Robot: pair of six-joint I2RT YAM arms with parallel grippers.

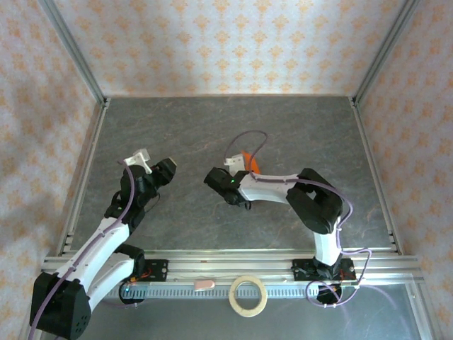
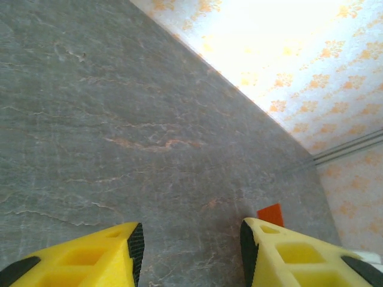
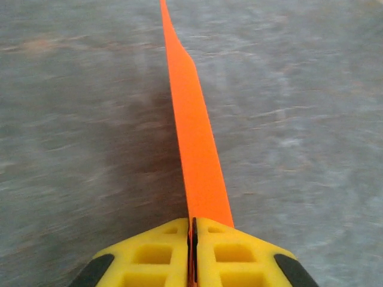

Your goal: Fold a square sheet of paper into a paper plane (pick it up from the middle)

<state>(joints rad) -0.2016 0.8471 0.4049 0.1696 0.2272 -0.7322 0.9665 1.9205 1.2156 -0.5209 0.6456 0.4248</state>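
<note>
The paper plane (image 3: pixel 194 131) is a narrow bright orange dart, running straight away from my right gripper (image 3: pixel 192 222) over the grey table. The right jaws are pressed together on its near end, with the orange edge showing in the slit between them. In the top view a bit of the plane (image 1: pixel 250 161) peeks out behind the right gripper (image 1: pixel 241 171) near the table's middle. My left gripper (image 2: pixel 190 239) stands open over bare table, nothing between its yellow fingers (image 2: pixel 114 251). Just past its right finger an orange corner of the plane (image 2: pixel 270 214) shows. In the top view the left gripper (image 1: pixel 168 170) is to the plane's left.
A pale tape ring (image 1: pixel 248 296) and a small pink object (image 1: pixel 204 285) lie on the rail strip at the near edge, between the arm bases. Patterned walls and metal posts (image 1: pixel 74 51) enclose the grey table (image 1: pixel 184 127) at the left, back and right.
</note>
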